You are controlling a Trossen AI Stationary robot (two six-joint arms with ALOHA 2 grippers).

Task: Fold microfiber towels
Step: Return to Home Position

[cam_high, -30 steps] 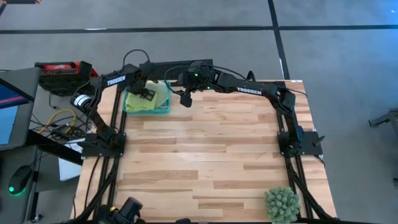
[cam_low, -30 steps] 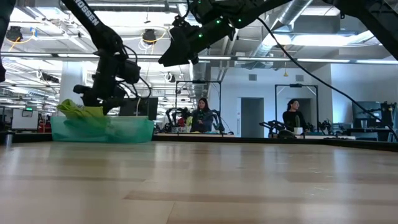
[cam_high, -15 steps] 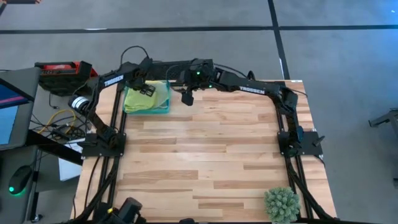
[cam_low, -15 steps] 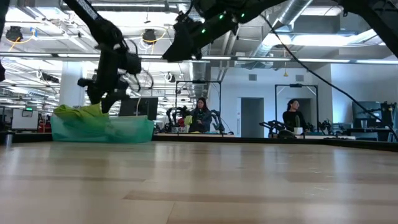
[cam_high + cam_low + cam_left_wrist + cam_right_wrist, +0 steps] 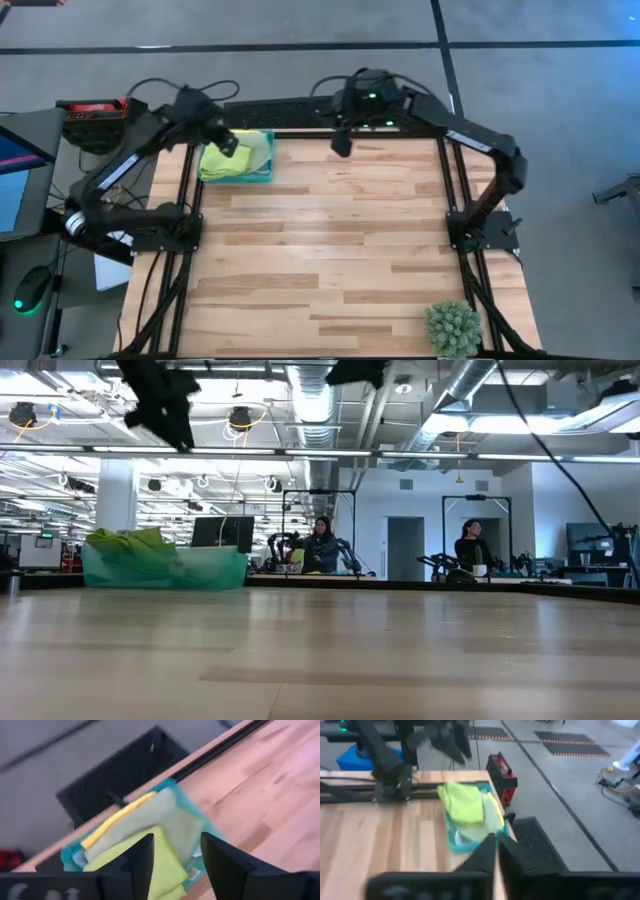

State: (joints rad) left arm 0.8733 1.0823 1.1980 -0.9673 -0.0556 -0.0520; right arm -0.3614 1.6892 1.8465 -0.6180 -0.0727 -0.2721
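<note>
The microfiber towels lie stacked in a teal tray at the table's far left corner. A lime green one is on top, over a sage green one, and the edge of a yellow one shows beneath them. My left gripper hangs open, high above the tray, with nothing between its fingers. My right gripper is up high over the table's far edge, right of the tray, its fingers shut on nothing.
A spiky green plant stands at the table's near right corner. A red and black box sits off the table beyond the far left corner. Bare wood fills the middle. Two people sit in the room behind.
My left gripper has risen from just over the towels in the tray to well above them. My right gripper has climbed and gone toward the table's right along the far edge. The towels stay in the tray.
</note>
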